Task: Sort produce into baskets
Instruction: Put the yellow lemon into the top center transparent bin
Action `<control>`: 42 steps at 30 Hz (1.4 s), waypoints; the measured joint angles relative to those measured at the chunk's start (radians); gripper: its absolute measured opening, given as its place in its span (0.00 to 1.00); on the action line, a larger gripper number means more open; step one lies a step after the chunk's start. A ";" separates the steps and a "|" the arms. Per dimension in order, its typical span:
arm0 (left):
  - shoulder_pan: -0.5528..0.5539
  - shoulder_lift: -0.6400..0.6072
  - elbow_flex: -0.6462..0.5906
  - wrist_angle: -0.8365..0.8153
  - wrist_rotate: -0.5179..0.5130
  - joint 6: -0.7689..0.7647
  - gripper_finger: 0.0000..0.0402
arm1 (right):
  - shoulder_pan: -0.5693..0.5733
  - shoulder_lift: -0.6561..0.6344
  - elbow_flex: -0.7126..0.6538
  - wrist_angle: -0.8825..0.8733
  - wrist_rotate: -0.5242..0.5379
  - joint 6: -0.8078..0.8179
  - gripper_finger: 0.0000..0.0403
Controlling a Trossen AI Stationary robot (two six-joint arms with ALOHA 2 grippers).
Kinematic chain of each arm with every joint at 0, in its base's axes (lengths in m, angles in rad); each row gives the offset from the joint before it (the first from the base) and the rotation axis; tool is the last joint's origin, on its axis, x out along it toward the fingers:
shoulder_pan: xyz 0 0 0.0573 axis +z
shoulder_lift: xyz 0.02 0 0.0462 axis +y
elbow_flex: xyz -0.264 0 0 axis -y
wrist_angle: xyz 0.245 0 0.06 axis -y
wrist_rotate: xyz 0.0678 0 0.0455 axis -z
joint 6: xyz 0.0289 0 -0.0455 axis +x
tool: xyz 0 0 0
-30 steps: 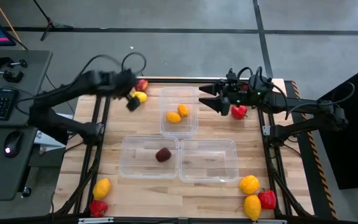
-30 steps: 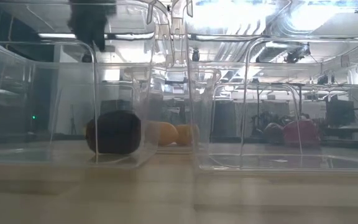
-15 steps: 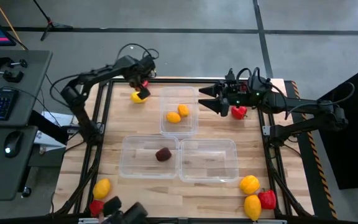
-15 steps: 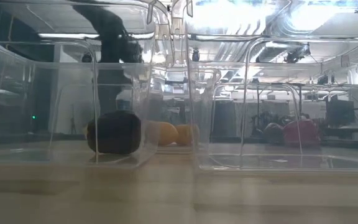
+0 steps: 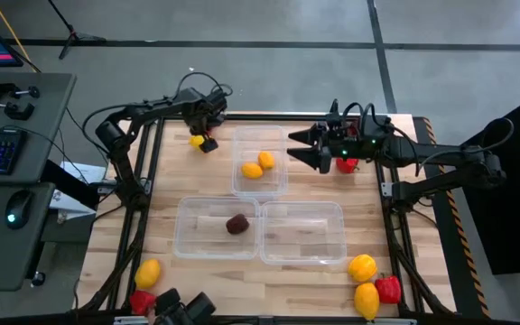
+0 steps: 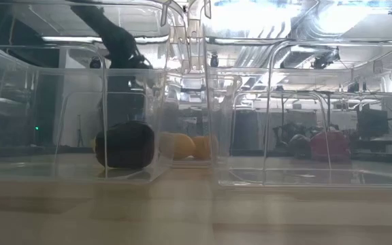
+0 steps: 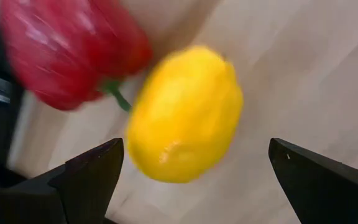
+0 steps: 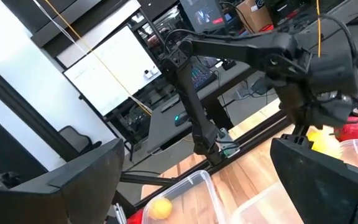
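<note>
A yellow lemon (image 7: pixel 185 115) lies on the table's far left, beside a red pepper (image 7: pixel 67 53). My left gripper (image 7: pixel 194 180) points down over the lemon (image 5: pixel 196 141). It is open, one finger on either side of the lemon and clear of it. My right gripper (image 5: pixel 307 147) is open and level, above the right side of the far basket (image 5: pixel 260 135). That basket holds two orange citrus (image 5: pixel 258 165). A maroon fruit (image 5: pixel 236 224) lies in the near left basket (image 5: pixel 197 239), next to the near right basket (image 5: pixel 302 248).
A red pepper (image 5: pixel 347 164) lies under my right arm. A yellow-orange piece (image 5: pixel 148 272) and a red pepper (image 5: pixel 141 301) lie at the near left. Two yellow-orange pieces (image 5: pixel 364 282) and a red pepper (image 5: pixel 388 289) lie at the near right. A dark object (image 5: pixel 181 309) sits at the near edge.
My left gripper has come down over the lemon, tipping until it points down. It has stayed open. A dark object has come into view at the near edge.
</note>
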 joint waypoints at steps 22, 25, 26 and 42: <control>-0.009 -0.030 -0.075 0.094 -0.038 -0.113 0.51 | 0.004 0.000 0.000 0.000 0.002 0.045 0.97; -0.009 -0.117 -0.052 0.087 -0.034 -0.134 0.50 | 0.004 0.000 0.000 0.001 0.002 0.034 0.97; -0.009 -0.160 -0.046 0.091 -0.032 -0.142 0.50 | 0.004 0.000 0.000 0.001 0.002 0.025 0.97; -0.402 -0.630 -0.042 0.502 0.020 -0.462 0.55 | -0.003 0.000 0.000 0.062 0.041 -0.024 0.97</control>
